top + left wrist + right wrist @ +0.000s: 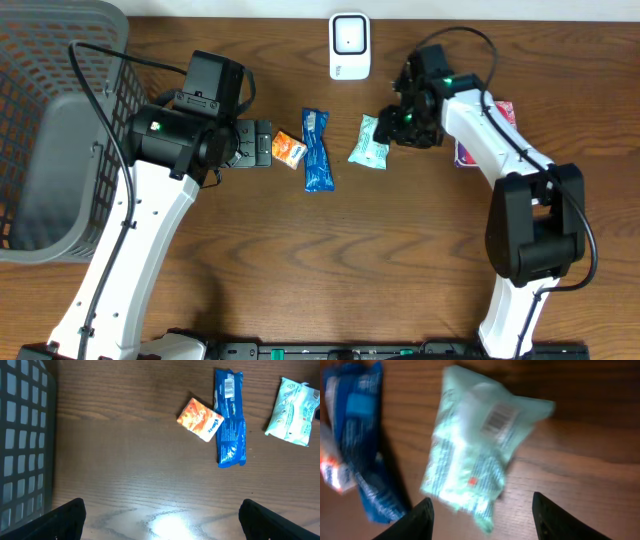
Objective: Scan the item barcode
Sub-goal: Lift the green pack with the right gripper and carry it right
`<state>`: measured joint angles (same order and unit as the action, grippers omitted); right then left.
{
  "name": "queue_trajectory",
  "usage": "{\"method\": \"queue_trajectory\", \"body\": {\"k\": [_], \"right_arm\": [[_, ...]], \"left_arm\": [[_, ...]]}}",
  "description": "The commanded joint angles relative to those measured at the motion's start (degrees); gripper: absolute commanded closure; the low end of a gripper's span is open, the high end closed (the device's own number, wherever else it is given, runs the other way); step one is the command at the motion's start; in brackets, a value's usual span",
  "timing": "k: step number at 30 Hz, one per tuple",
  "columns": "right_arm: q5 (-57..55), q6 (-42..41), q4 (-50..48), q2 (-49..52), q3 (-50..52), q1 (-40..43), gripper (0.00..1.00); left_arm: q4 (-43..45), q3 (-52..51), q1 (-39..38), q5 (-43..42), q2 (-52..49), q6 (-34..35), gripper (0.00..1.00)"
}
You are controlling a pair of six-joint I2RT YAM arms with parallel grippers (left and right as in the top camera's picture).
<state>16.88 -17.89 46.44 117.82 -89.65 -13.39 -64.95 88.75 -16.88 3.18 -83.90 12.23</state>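
The brown wooden table (300, 260) fills the overhead view. At its far left stands a dark mesh basket (100, 90), with a grey tub-like form (60, 180) lying in or against it; which of the two cannot be told.

The left arm (150, 200) reaches from the near edge toward the middle. Its left gripper (162, 515) is spread wide over bare wood, with nothing between the fingers. The right arm (500, 150) bends in from the near right. The right gripper (481, 512) hovers at the task's item, a mint-green packet (369, 141). Its fingers (420, 520) stand apart on either side of the packet's near end, and neither appears to touch it, though that view is blurred.

A white scanner (349, 45) sits at the far edge, centre. The mint-green packet lies flat on the table nearer than the scanner and slightly to its right, barcode (495, 417) facing up; its small print is too blurred to read.

Just left of it lies a long blue packet (316, 150), with a barcode (229, 387) at its far end. A small orange tissue pack (288, 149) touches the blue packet's left side and reads "Kleenex".

A pink-and-purple item (500, 112) lies at the right, mostly hidden under the right arm.
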Motion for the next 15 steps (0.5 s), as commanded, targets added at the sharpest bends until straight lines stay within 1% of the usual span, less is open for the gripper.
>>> {"method": "queue_trajectory", "body": {"k": [1, 2, 5, 8, 9, 11, 13, 15], "right_arm": [[5.4, -5.92, -5.49, 0.96, 5.49, 1.36, 0.43], [6.91, -6.21, -7.74, 0.96, 6.97, 1.36, 0.42], [8.7, -11.06, -16.94, 0.96, 13.77, 0.94, 0.43], [10.25, -12.68, -24.44, 0.96, 18.49, 0.28, 0.43], [8.96, -13.84, -26.45, 0.96, 20.17, 0.11, 0.54], [5.77, -14.21, -26.12, 0.96, 20.41, 0.15, 0.74], [5.03, -12.39, -25.03, 0.85, 19.45, 0.83, 0.99], [4.24, -10.56, -22.1, 0.83, 17.16, 1.7, 0.99]], "left_arm": [[-0.22, 0.31, 0.22, 0.52, -0.31, 0.55, 0.02], [-0.22, 0.31, 0.22, 0.52, -0.31, 0.55, 0.02], [-0.22, 0.31, 0.22, 0.52, -0.31, 0.55, 0.02], [-0.22, 0.31, 0.22, 0.52, -0.31, 0.55, 0.02], [-0.22, 0.31, 0.22, 0.52, -0.31, 0.55, 0.02], [-0.22, 0.31, 0.22, 0.52, -0.31, 0.55, 0.02], [-0.22, 0.31, 0.22, 0.52, -0.31, 0.55, 0.02], [-0.22, 0.31, 0.22, 0.52, -0.31, 0.55, 0.02]]}}
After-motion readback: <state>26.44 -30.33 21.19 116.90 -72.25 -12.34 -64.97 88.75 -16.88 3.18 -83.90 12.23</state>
